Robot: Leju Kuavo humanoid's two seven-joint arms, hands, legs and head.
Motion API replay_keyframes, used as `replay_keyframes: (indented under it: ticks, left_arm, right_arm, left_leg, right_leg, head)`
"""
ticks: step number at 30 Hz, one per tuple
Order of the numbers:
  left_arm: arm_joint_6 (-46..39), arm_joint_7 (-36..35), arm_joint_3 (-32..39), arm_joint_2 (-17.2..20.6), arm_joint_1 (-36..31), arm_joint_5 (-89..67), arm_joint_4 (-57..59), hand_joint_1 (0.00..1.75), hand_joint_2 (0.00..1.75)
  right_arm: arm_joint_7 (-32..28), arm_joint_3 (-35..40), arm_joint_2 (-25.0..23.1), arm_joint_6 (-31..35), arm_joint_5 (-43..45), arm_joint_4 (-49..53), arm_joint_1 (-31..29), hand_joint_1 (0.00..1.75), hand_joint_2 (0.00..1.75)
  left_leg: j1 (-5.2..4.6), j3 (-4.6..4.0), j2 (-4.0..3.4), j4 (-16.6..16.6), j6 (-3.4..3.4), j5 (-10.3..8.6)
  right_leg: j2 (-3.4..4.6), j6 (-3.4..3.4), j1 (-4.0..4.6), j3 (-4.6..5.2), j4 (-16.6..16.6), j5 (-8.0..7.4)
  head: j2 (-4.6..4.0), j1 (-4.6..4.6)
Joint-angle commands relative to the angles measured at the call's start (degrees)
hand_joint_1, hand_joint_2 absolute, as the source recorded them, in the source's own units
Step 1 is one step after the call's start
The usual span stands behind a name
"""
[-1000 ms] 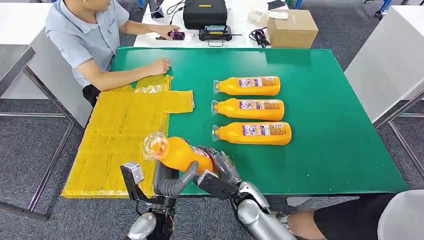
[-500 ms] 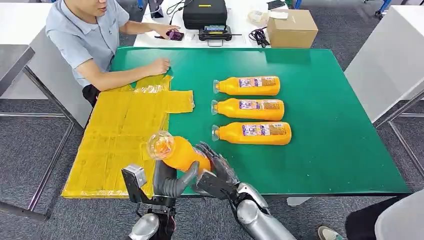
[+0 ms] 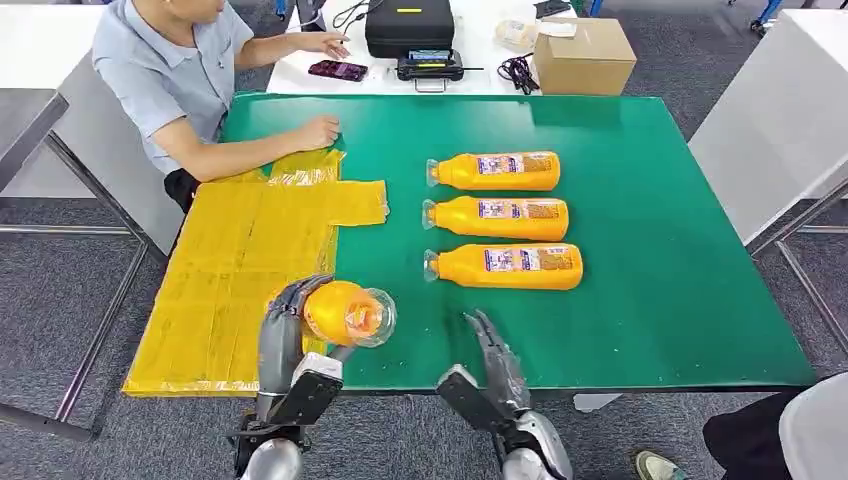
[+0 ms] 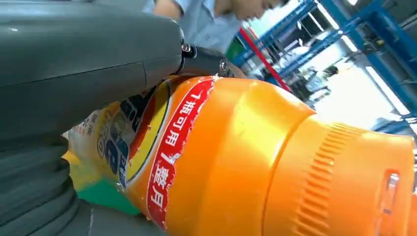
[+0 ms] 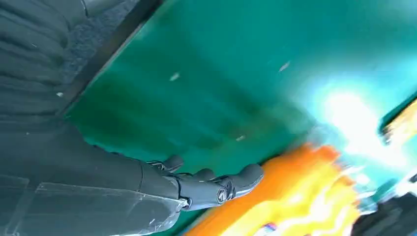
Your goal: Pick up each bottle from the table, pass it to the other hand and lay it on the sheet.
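My left hand (image 3: 285, 335) grips an orange bottle (image 3: 345, 313) above the front edge of the yellow sheet (image 3: 240, 260), its clear-covered cap pointing right. Up close the bottle (image 4: 255, 157) shows its red-edged label and ribbed orange cap, with my thumb and fingers (image 4: 88, 64) wrapped around it. My right hand (image 3: 492, 365) hovers empty with fingers straight over the green table (image 3: 650, 300) near the front edge; its fingers (image 5: 216, 184) are extended. Three more orange bottles (image 3: 495, 171) (image 3: 497, 218) (image 3: 505, 266) lie side by side mid-table.
A person in a light blue shirt (image 3: 165, 70) sits at the far left, one hand (image 3: 318, 132) on the sheet's far corner. Behind the table stand a black case (image 3: 410, 25), a cardboard box (image 3: 583, 57) and a phone (image 3: 337, 70).
The bottle has passed from my right hand to my left and turned, cap now pointing right. My right hand let go and drew back to the right. The person's far hand left the phone.
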State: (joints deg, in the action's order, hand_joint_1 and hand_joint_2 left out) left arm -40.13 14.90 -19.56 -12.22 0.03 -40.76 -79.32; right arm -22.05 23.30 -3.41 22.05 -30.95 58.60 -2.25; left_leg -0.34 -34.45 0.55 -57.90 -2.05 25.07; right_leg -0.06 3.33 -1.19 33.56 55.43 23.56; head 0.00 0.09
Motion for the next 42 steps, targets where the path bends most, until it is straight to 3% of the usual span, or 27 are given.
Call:
replay_keyframes:
  ticks: [1, 4, 8, 12, 22, 26, 29, 35, 37, 38, 42]
  left_arm:
    - [4.33, -17.77, 10.60, 11.69, -4.09, -35.67, 7.75, 1.75, 1.75]
    - [7.70, -23.78, 11.27, 15.23, -8.93, -47.80, 15.77, 1.75, 1.75]
    - [13.49, -28.78, 3.14, 19.01, -17.29, -49.24, 27.57, 1.75, 1.75]
    - [13.79, -26.92, 3.28, 17.16, -20.94, -48.79, 34.16, 1.75, 1.75]
    - [13.65, -26.94, 3.22, 16.92, -20.85, -48.97, 34.29, 1.75, 1.75]
    - [14.86, -21.47, 5.22, 14.54, -20.92, -43.88, 35.00, 1.68, 1.75]
    - [18.84, -17.57, 6.25, 12.25, -19.01, -36.63, 32.46, 1.75, 1.75]
    - [27.18, -20.04, 3.52, 12.27, -20.74, -34.70, 35.00, 1.73, 1.75]
    - [31.77, -21.86, 2.79, 12.32, -23.11, -33.84, 39.19, 0.19, 1.75]
    - [32.97, -21.89, 2.21, 12.52, -24.09, -33.80, 40.84, 0.03, 1.75]
    - [34.36, -21.78, 2.83, 12.21, -25.56, -32.03, 44.03, 0.00, 1.75]
  right_arm:
    - [-1.67, -6.93, -1.39, -3.26, 1.01, 2.57, 2.44, 0.00, 1.75]
    - [-2.86, -7.74, -1.93, -4.74, 1.68, 1.57, 1.69, 0.00, 1.75]
    - [-4.12, -7.83, -2.28, -6.18, 1.64, 1.64, 0.44, 0.00, 1.75]
    - [-5.33, -6.69, -2.39, -7.50, 1.57, 4.60, 0.73, 0.00, 1.75]
    - [-5.10, -6.59, -2.32, -7.42, 1.50, 5.52, 1.24, 0.00, 1.75]
    - [-10.10, -5.39, -2.47, -7.28, 3.43, 15.85, 4.05, 0.00, 1.75]
    - [-10.35, -4.40, -2.31, -7.26, 4.47, 25.45, 6.48, 0.00, 1.75]
    - [-9.94, -4.24, -2.28, -8.80, 5.26, 28.21, 6.22, 0.00, 1.75]
    - [-9.76, -5.00, -2.60, -9.11, 5.30, 26.39, 5.36, 0.00, 1.75]
    - [-9.73, -5.24, -2.72, -9.40, 5.38, 25.41, 4.85, 0.00, 1.75]
    - [-9.87, -5.81, -2.96, -9.79, 5.57, 24.09, 4.31, 0.00, 1.75]
  left_leg:
    - [0.08, 0.36, -0.20, 0.15, 0.21, 0.05]
    - [0.07, 0.24, -0.14, 0.12, 0.13, -0.01]
    - [0.12, 0.15, 0.05, 0.07, 0.14, -0.08]
    - [0.10, 0.12, 0.03, 0.03, 0.18, -0.12]
    - [0.11, 0.29, -0.04, 0.05, 0.22, -0.07]
    - [0.05, 0.24, -0.02, 0.01, 0.18, -0.08]
    - [0.06, 0.26, 0.01, -0.04, 0.20, -0.05]
    - [0.08, 0.56, 0.09, 0.00, 0.22, -0.07]
    - [0.04, 0.66, 0.20, 0.07, 0.21, -0.13]
    - [0.02, 0.70, 0.26, 0.07, 0.21, -0.14]
    - [0.01, 0.91, 0.28, 0.13, 0.25, -0.20]
  right_leg:
    - [0.17, -0.24, 0.09, -0.26, -0.07, 0.02]
    - [0.07, -0.15, 0.07, -0.13, -0.05, -0.01]
    - [-0.09, -0.14, 0.10, -0.08, 0.02, 0.00]
    - [-0.07, -0.14, 0.07, -0.04, 0.08, 0.00]
    - [0.03, -0.19, 0.08, -0.23, 0.05, 0.01]
    - [0.02, -0.14, 0.03, -0.15, 0.13, 0.02]
    - [-0.02, -0.17, 0.04, -0.18, 0.19, 0.06]
    - [-0.08, -0.17, 0.05, -0.52, 0.11, 0.06]
    - [-0.12, -0.19, 0.01, -0.62, 0.06, 0.05]
    - [-0.15, -0.18, -0.01, -0.66, 0.08, 0.06]
    - [-0.21, -0.26, 0.00, -0.87, 0.02, -0.01]
  head:
    - [0.00, 0.00]
    - [0.00, 0.00]
    - [0.00, 0.00]
    - [0.00, 0.00]
    - [0.00, 0.02]
    - [0.00, 0.00]
    - [0.00, 0.02]
    - [0.00, 0.00]
    - [0.00, 0.02]
    - [0.00, -0.02]
    - [0.00, 0.02]
